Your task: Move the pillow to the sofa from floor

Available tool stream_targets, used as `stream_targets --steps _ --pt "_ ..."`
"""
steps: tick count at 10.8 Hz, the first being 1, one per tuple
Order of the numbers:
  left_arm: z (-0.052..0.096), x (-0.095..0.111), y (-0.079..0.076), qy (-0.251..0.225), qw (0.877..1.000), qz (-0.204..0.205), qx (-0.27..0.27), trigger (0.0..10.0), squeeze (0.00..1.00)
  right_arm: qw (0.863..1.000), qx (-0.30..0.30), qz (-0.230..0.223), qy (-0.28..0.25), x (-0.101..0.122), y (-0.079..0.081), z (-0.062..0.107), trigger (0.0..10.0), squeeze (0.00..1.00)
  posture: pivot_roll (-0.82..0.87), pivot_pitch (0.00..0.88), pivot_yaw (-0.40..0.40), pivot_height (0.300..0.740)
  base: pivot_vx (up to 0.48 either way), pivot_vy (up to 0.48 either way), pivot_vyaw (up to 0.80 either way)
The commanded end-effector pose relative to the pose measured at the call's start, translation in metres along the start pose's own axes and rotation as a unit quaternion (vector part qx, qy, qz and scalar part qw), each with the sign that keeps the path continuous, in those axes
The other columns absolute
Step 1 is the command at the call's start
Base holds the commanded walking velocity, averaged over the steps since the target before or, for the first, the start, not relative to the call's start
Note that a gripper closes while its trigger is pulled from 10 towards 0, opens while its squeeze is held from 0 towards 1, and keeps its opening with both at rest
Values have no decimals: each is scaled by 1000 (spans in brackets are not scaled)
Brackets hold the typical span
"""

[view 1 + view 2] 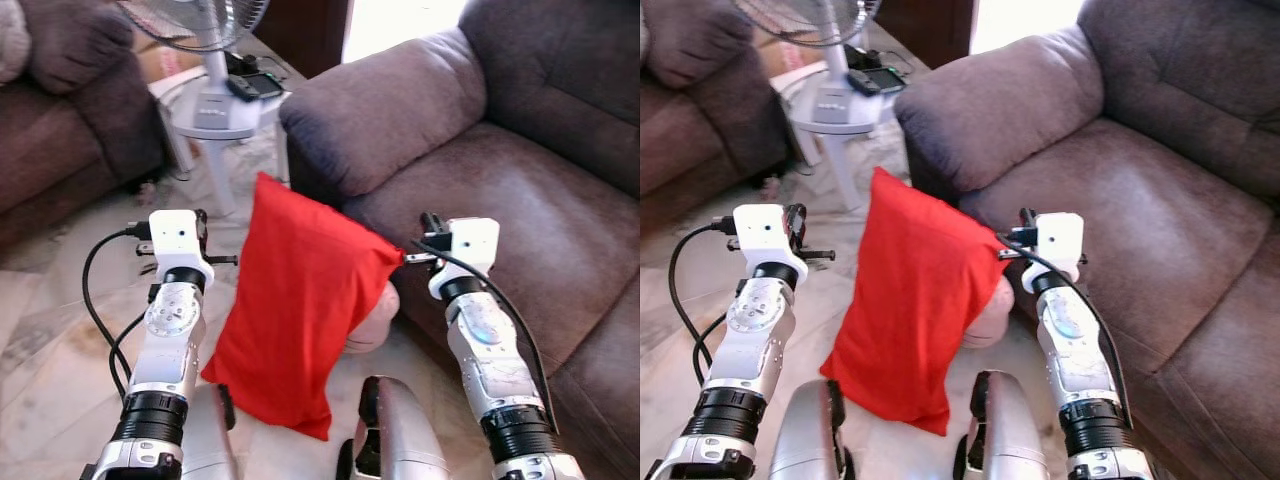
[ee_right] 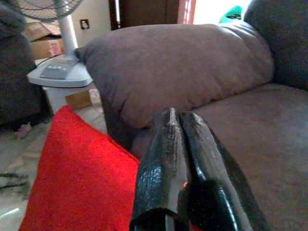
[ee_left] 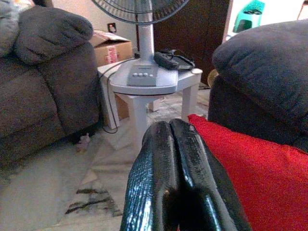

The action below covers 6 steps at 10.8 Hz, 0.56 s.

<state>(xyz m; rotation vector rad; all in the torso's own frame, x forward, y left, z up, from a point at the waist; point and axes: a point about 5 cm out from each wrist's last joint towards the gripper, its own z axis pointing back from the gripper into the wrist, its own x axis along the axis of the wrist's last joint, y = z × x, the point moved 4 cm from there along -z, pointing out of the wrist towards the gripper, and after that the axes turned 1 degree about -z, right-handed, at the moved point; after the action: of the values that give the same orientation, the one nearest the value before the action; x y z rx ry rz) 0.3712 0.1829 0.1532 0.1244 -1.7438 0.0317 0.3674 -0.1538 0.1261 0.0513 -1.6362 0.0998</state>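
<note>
— Where's the red fabric pillow?
— Leaning upright between both arms, just beside the grey-brown plush sofa, on the marble floor.
— The tools?
— Right tool closed beside its corner; left tool closed beside it, holding nothing visible.

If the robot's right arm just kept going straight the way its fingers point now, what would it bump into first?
Most likely the sofa's padded armrest. The right gripper, fingers pressed together, points at that grey bulge, with the red pillow off to one side. Depth is hard to judge, so it might graze the seat cushion first.
</note>
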Motion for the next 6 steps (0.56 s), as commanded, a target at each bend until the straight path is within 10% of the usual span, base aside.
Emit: stream_targets --steps 1,6 --pt "1 -3 0 7 1000 1 -2 10000 0 1000 2 6 7 -3 0 2 10000 0 55 162 -61 577 0 0 0" --pt "1 -4 2 12 1000 -9 -1 10000 0 1000 -1 -9 6 -3 0 1 10000 0 58 163 -57 577 0 0 241"
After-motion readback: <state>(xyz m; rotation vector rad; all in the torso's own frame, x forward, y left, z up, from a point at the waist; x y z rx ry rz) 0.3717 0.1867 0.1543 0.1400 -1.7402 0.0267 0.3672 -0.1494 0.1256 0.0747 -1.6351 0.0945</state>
